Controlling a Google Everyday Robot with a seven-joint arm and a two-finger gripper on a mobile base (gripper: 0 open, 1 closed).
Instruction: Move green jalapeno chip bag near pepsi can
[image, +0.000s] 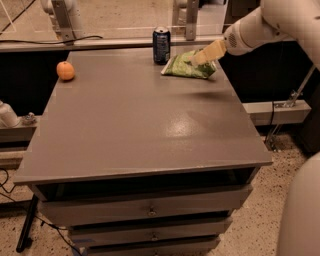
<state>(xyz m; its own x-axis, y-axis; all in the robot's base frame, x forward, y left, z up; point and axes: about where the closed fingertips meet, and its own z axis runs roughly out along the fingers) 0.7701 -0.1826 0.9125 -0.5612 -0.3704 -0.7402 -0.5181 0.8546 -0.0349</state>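
The green jalapeno chip bag (186, 65) lies flat at the back of the grey table (140, 125), just right of the dark blue pepsi can (161, 45), which stands upright near the back edge. A small gap separates the bag from the can. My gripper (204, 55) reaches in from the upper right on the white arm (255, 27). Its cream-coloured tip sits over the bag's upper right part, well clear of its surface.
An orange fruit (65, 70) sits at the table's left back corner. Drawers (150, 210) run below the table front. A rail with metal posts (190, 20) runs behind the table. Part of the robot's white body (302, 215) fills the lower right.
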